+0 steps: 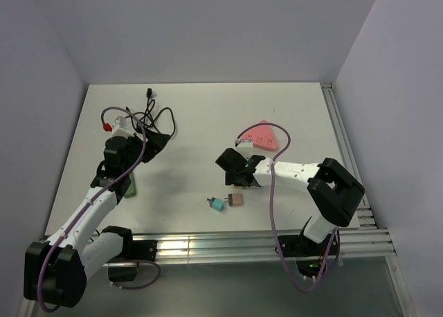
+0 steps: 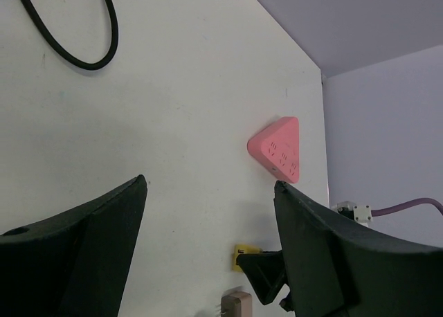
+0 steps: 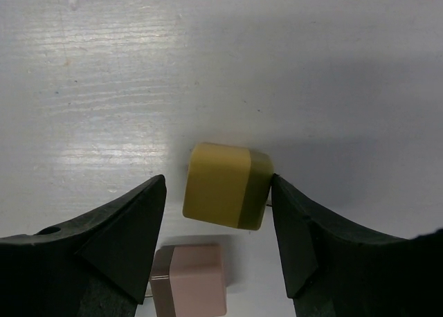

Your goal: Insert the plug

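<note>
Yellow plug (image 3: 221, 185) lies on the table (image 3: 208, 68) near its middle, between the jaws of the right gripper (image 3: 219, 182). They stand apart around it, one finger (image 3: 304, 241) just beside it. The left gripper (image 2: 211, 185) hangs well to the left, its jaws apart around nothing.

Pink plug (image 3: 190, 279), lower end beyond frame edge
</note>
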`<state>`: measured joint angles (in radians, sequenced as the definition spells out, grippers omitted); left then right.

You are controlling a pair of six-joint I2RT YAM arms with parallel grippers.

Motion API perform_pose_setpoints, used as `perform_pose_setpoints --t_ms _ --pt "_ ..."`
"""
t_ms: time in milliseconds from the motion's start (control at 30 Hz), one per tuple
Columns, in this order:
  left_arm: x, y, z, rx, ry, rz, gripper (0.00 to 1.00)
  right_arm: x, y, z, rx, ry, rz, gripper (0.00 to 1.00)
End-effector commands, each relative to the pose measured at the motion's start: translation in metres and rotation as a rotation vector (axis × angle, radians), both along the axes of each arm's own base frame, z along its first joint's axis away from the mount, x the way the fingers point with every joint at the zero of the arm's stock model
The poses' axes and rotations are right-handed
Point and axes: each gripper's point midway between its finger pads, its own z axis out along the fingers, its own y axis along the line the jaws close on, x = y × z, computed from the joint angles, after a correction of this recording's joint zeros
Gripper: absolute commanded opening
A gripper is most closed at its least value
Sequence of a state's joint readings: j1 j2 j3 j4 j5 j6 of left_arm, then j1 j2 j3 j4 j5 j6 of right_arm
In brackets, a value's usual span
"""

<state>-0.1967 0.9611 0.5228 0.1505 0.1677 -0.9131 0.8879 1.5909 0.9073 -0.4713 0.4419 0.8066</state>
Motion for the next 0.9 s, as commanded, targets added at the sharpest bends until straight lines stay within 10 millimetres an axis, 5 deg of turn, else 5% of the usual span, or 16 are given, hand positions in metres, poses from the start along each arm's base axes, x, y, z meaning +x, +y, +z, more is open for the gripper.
perform_pose_setpoints --t_ms 0,200,600,867 --pt "0.004 -0.001 0.029 0.022 -0.077 -0.008 0.79 0.004 0.005 -0.002 0.012 -0.019 -0.021 0.69" --pt "0.0 -0.008 0.031 0.013 -0.087 -0.041 0.74 0.001 0.004 -0.006 0.023 -0.016 -0.028 0.56" --pt "-0.017 -0.046 0.042 0.027 -0.17 -0.232 0.46 0.007 0.013 0.031 0.254 -0.082 -0.008 0.0" --pt "-0.043 -0.102 0.045 -0.004 -0.236 -0.425 0.53 0.027 -0.004 0.099 0.58 -0.204 -0.078 0.0"
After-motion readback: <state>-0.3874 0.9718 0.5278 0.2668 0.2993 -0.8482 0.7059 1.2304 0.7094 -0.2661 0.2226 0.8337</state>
